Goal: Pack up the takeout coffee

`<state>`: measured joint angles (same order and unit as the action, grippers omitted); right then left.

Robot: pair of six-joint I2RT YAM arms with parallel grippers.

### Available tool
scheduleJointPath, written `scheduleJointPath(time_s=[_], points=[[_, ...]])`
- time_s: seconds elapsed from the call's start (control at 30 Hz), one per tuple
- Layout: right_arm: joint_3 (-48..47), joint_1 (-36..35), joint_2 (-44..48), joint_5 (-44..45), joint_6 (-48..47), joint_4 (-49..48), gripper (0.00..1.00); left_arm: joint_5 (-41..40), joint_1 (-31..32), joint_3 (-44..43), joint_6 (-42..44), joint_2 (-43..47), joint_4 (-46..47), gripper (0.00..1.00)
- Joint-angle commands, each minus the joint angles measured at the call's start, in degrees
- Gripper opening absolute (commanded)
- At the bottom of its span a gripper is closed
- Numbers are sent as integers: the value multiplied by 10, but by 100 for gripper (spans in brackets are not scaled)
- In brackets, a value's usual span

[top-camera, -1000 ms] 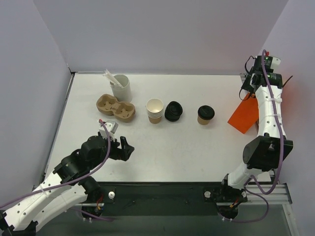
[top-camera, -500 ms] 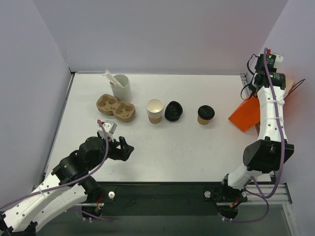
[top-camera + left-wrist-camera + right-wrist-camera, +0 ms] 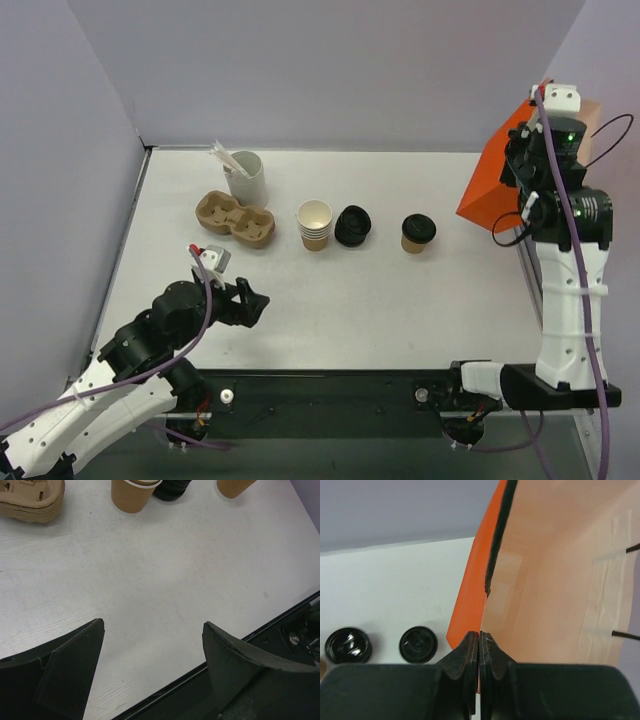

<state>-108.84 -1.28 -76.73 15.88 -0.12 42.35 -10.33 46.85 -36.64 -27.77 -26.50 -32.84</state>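
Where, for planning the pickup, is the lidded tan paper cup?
In the top view, the tan paper cup with a black plastic lid stands on the white table, right of the pile of black lids.

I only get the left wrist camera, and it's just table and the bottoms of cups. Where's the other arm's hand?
Observer: The right gripper is shut on the edge of an orange paper bag, over on the right side.
Operator: Does the cup at my top right have a lid?
Observer: Yes. That's the takeout coffee, with a black lid, standing apart from the bag.
Operator: And the black thing by the middle cup?
Observer: A pile of loose black lids, beside a stack of lidless cups.
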Motion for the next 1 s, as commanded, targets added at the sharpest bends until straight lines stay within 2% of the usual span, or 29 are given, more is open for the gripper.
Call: scheduleJointPath(time_s=[0.0,0.1,0.3,0.43,0.67,0.8,0.93,0.97], points=[[68,-70,96,-128,-39,-35,1,-15,2,-55,8,1,5,91],[104,-111,141,-160,-38,-42,0,-49,2,-79,-3,-8,-10,97],[176,-162,206,-330,-67,-27,0,-80,1,-135,6,-66,-52,97],[204,-219,234,-385,-71,18,0,-107,0,-157,-12,-92,-80,97],[276,-381,258,-364,-120,55,0,-138,-10,-183,-26,-118,-80,97],[290,-464,242,-326,-151,54,0,-154,-25,-202,-33,-149,-82,97],[297,-541,202,-268,-203,52,0,-190,-59,-215,-51,-168,-80,96],[300,-562,193,-250,-221,52,0,-188,-83,-219,-52,-172,-79,96]])
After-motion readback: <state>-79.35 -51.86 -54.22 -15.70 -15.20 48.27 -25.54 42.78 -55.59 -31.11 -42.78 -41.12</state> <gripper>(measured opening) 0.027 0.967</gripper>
